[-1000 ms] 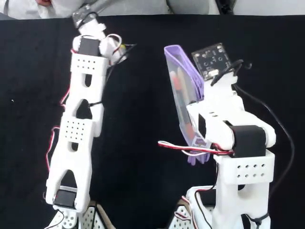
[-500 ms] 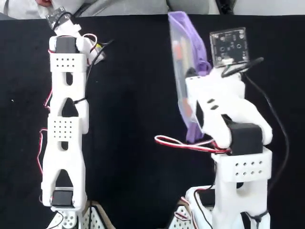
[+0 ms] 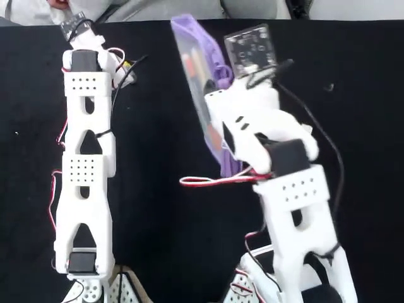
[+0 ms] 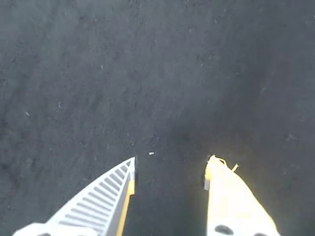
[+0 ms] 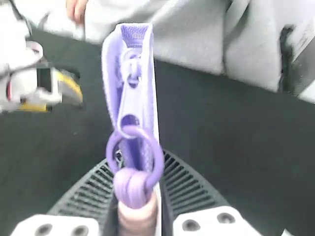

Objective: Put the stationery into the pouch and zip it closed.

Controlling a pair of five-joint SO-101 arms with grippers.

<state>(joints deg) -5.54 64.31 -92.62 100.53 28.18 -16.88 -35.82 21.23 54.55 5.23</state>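
The purple pouch point(image 3: 201, 88) with a clear side hangs on edge above the black table point(image 3: 164, 208), and red and white stationery point(image 3: 191, 63) shows through it. My right gripper point(image 3: 222, 101) is shut on the pouch's zip edge, near the middle of its length. In the right wrist view the pouch point(image 5: 129, 93) stands edge-on between the gripper's point(image 5: 135, 196) fingers, with its zip and a purple ring pull point(image 5: 133, 157) facing the camera. My left gripper point(image 4: 171, 164) is open over bare black table with nothing between its fingers. In the high view the left gripper point(image 3: 126, 63) sits at the far left.
The left arm point(image 3: 85, 158) stretches along the table's left side and the right arm point(image 3: 290, 208) rises from the near right. The table's far edge point(image 3: 315, 19) meets pale grey cloth. Red and white cables point(image 3: 214, 180) loop beside the right arm.
My right arm has swung left, carrying the pouch toward the table's middle. My left arm moved left, then stayed still.
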